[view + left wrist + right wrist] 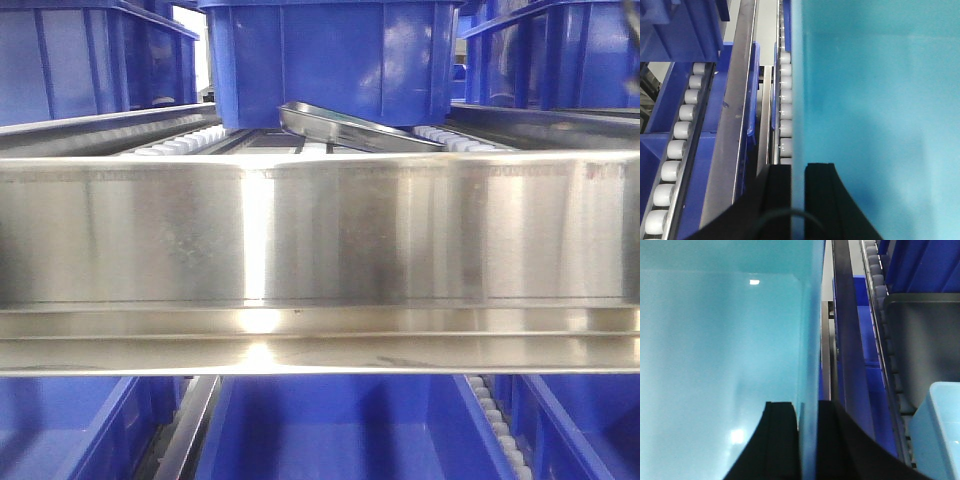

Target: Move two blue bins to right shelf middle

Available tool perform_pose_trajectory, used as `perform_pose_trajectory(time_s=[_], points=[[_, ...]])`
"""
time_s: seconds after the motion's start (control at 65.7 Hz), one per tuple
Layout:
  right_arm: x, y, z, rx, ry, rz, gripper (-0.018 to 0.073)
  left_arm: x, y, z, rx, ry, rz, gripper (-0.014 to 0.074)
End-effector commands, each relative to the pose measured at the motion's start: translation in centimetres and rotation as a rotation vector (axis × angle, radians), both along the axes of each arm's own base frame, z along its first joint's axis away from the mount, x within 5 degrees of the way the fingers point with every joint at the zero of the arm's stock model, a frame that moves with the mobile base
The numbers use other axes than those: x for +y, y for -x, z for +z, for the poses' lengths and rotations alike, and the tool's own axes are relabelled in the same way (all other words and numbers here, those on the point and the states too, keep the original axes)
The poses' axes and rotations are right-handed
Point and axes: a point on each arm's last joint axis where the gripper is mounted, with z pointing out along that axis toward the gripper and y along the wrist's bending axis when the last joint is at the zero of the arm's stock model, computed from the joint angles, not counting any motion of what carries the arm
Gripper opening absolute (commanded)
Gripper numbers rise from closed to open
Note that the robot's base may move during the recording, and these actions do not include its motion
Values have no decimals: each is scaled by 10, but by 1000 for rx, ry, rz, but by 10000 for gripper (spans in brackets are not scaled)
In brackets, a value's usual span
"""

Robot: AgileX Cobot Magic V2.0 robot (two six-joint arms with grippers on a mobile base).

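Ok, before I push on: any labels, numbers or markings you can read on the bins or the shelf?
No readable text in any view.
Bin: no label or number shows.
Rail: a faint row of marks along its top edge, too small to read.
Where the left end effector and right end effector grip the bin, its wall is bare.

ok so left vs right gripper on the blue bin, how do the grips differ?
Left gripper holds the blue bin wall with the bin's inside on the right of its view; right gripper has the inside on the left. Beside the left gripper run white rollers; beside the right gripper sit a dark tray and a pale blue box. Shared: both straddle the wall, one finger inside, one outside, shut on it.
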Motion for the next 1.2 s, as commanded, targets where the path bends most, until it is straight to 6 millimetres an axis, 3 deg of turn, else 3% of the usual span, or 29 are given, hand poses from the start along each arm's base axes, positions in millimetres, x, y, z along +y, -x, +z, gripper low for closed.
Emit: perform_pose_trajectory(time_s=[0.0, 0.396, 0.639, 1.187], points=[[-7, 4, 10, -53, 49, -19, -162, 7, 6, 12, -59, -20, 20, -111], [-6, 2, 12, -76, 43, -12, -162, 8, 6, 12, -62, -26, 23, -111], [-3, -3, 20, -186, 18, 18, -162, 9, 4, 14, -87, 9, 62, -111], [-3, -3, 19, -179, 19, 16, -162, 9, 0, 20, -170, -4, 50, -111]])
